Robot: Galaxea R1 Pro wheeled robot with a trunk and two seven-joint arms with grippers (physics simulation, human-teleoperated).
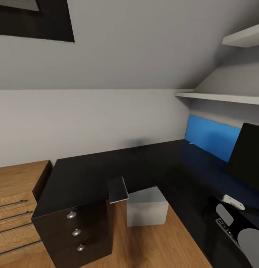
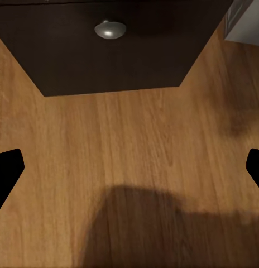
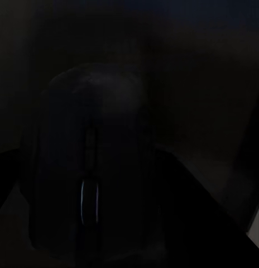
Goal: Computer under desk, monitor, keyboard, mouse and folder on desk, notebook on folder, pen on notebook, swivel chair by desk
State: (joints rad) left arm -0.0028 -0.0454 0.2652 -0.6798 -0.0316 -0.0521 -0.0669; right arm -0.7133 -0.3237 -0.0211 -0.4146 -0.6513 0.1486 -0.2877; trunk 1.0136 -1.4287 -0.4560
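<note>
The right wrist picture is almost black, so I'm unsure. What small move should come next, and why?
Probably a slow, slight approach toward the mouse, then check the grip: it looms dark and very near in the right wrist view, and whether it is already held cannot be told.

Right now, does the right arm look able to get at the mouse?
Probably yes: its wrist camera has the mouse close up and dead ahead, nothing visibly between, though the picture is very dark.
</note>
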